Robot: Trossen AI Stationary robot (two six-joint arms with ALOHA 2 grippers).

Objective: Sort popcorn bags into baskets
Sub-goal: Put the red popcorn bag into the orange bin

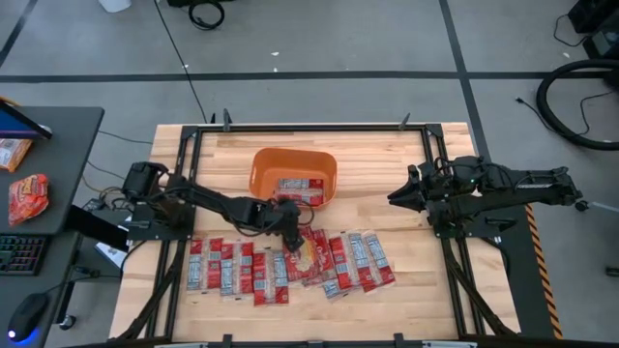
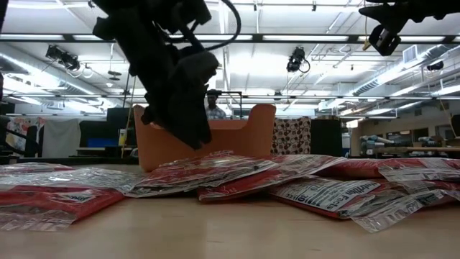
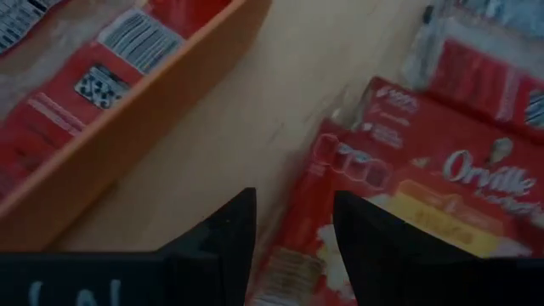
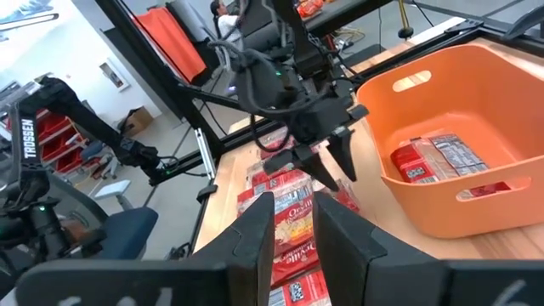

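The orange tub stands at the table's far middle, with red popcorn bags lying flat inside. Several more red bags lie overlapping in a row along the near half of the table. My left gripper is open, pointing down. It stands just above the far edge of a bag with a popcorn picture, close to the tub's near wall. My right gripper waits raised at the right, open by a narrow gap.
A side desk on the left carries a larger orange-red packet and a keyboard. Black frame rails run along the table's left, right and far edges. Bare wood shows right of the tub. A person stands beyond the table.
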